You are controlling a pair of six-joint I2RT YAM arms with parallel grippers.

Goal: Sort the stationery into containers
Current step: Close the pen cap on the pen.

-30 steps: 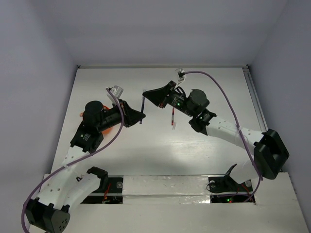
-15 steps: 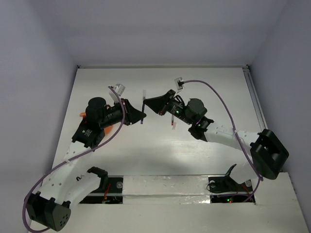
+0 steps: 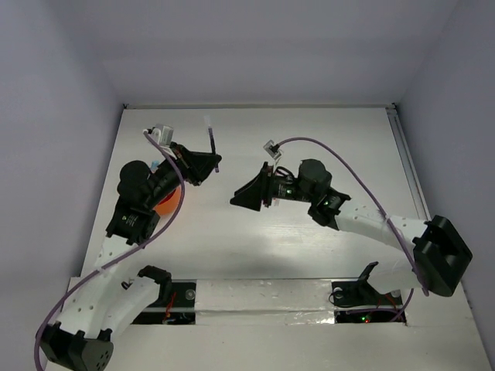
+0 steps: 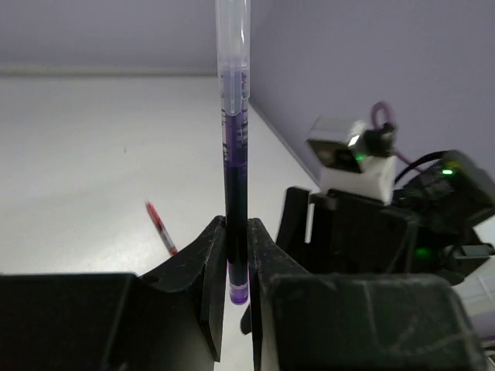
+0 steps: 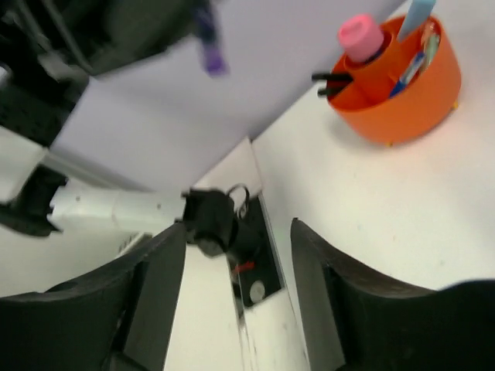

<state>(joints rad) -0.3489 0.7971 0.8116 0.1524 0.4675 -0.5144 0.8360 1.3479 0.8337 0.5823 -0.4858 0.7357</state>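
Pen [image 4: 234,154]: slim, with a clear barrel and purple ink. It stands upright, pinched near its lower end by the left hand [image 4: 236,232] and held above the surface [image 3: 325,139].
Left hand: pressed together on the pen. It sits a little left of the middle of the surface, beyond the pot [image 5: 402,100] and apart from it.
Right hand [image 5: 236,232]: fingers spread, with nothing between them. It is over the middle of the surface, pointing toward the left arm [image 3: 139,209].
Pot: round and orange, standing on the left part of the surface. The overhead view shows it partly hidden under the left arm.
Pot contents: a pink-capped tube [image 5: 360,35] and blue pens [image 5: 412,68] stand inside.
Red pen [image 4: 161,228]: lying flat and loose on the surface, outside the pot.
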